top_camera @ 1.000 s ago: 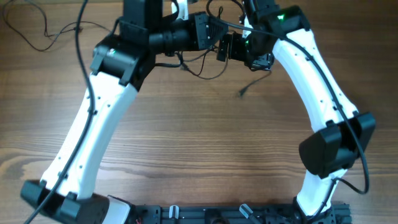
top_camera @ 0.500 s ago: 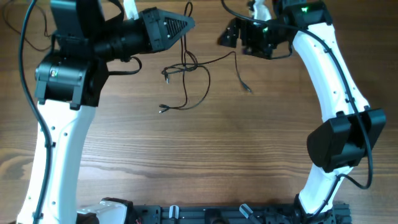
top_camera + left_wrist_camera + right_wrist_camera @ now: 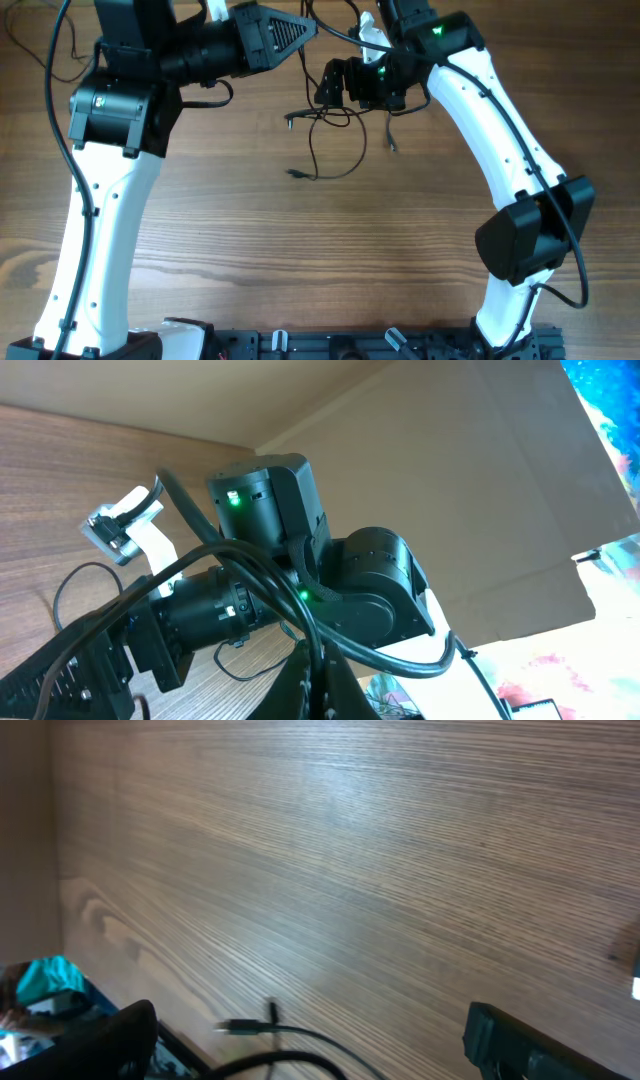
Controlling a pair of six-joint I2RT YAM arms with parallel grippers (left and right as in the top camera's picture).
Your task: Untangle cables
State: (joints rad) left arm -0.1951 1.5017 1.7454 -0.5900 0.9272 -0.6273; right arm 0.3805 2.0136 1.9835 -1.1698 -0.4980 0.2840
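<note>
Left hand (image 3: pixel 311 29): up at the far side of the surface (image 3: pixel 300 260), pointing across toward the right arm (image 3: pixel 500 130). Its fingers are pressed together and clamped on the cables (image 3: pixel 311 150). In its own wrist view, black strands run out from between the fingertips (image 3: pixel 312 685).
Right hand (image 3: pixel 331 85): close to the left hand, a little nearer the arm bases and facing it. Its fingers are spread wide apart and grip nothing that I can see.
Cables: thin black strands hang from the tip of the left hand and drop past the front of the right hand. They hang in loose loops above the wood toward the far side, between the two arms.
Plug ends (image 3: pixel 297 175): I can make out three. One is at the bottom of the loop, one is higher and to the left of the right hand, and one is off under the right arm.
Right wrist view: one plug end (image 3: pixel 235 1026) dangles above the wood. Its strand curves along the bottom edge between the two spread fingers (image 3: pixel 112 1042). I cannot tell whether it touches either finger.
Surface: brown wood grain running side to side.
Left wrist view: the right arm (image 3: pixel 275 490) fills the middle, with small green lights lit, and a plain brown panel (image 3: pixel 470 490) stands behind it.
</note>
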